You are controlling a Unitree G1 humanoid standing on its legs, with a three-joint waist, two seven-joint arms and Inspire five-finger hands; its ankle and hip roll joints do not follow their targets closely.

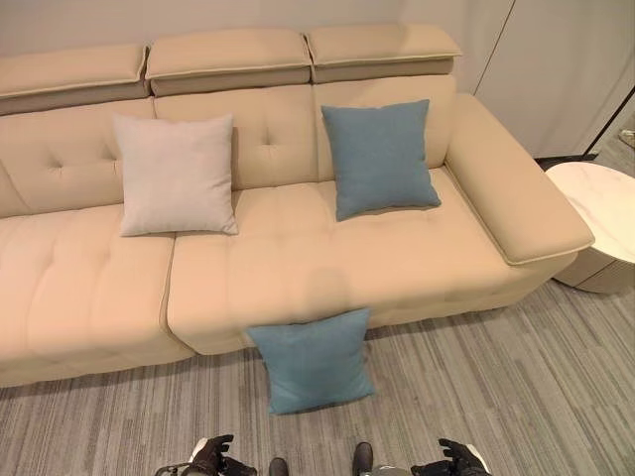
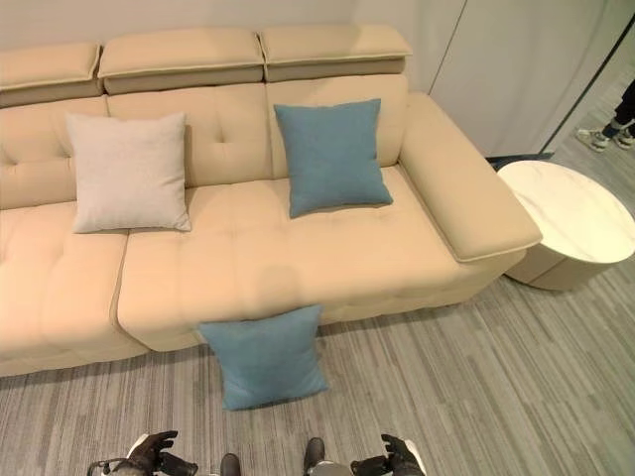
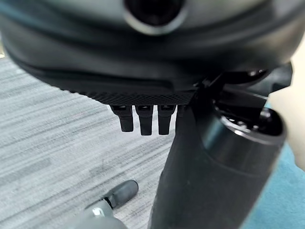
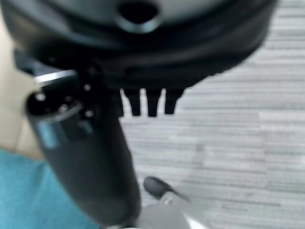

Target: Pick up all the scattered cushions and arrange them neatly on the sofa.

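Note:
A blue cushion [image 1: 313,359] stands on the grey floor, leaning against the front of the beige sofa [image 1: 327,260]. On the seat, a second blue cushion [image 1: 379,157] and an off-white cushion [image 1: 175,174] lean upright against the backrest. My left hand [image 1: 211,456] and right hand [image 1: 458,458] hang low at the near edge, on either side of the floor cushion and well short of it. In the left wrist view the fingers [image 3: 145,119] hang straight and hold nothing, with blue cloth [image 3: 281,191] beside them. The right hand's fingers [image 4: 151,102] are likewise relaxed and empty.
A round white side table [image 2: 566,213] stands on the floor past the sofa's right armrest [image 1: 516,188]. A person's shoes [image 2: 613,134] show at the far right. Grey striped carpet [image 1: 496,397] stretches in front of the sofa.

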